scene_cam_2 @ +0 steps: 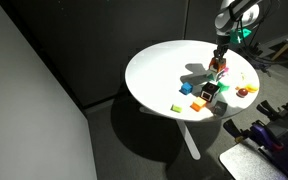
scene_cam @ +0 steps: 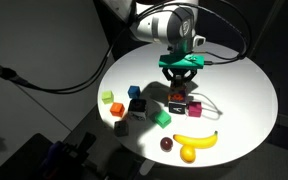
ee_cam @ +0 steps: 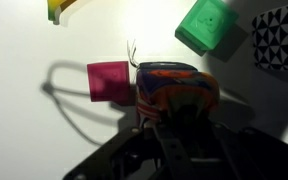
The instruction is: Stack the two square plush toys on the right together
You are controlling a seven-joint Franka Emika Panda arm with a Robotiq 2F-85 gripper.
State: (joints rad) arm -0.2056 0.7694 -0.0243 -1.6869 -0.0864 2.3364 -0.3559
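My gripper point(scene_cam: 179, 88) point(ee_cam: 174, 118) is shut on a soft multi-coloured cube point(ee_cam: 174, 85), mostly orange with blue and red marks. It holds the cube low over the round white table point(scene_cam: 244, 80). The cube also shows in both exterior views point(scene_cam: 177, 99) point(scene_cam_2: 221, 70). It is held higher than a plain pink cube point(ee_cam: 109, 80) point(scene_cam: 194, 105) beside it. The black cube with white marks point(ee_cam: 282, 35) point(scene_cam: 139, 105) lies apart on the other side, with a plain green cube point(ee_cam: 209, 25) point(scene_cam: 162, 118) between them and nearer the table edge.
A banana point(scene_cam: 196, 140) and a dark plum point(scene_cam: 167, 144) lie near the table edge. A blue cube point(scene_cam: 119, 109), another black cube point(scene_cam: 135, 92) and an orange and green cube point(scene_cam: 107, 98) sit further along. The thin shadow of my arm's cable point(ee_cam: 64, 100) lies on the table.
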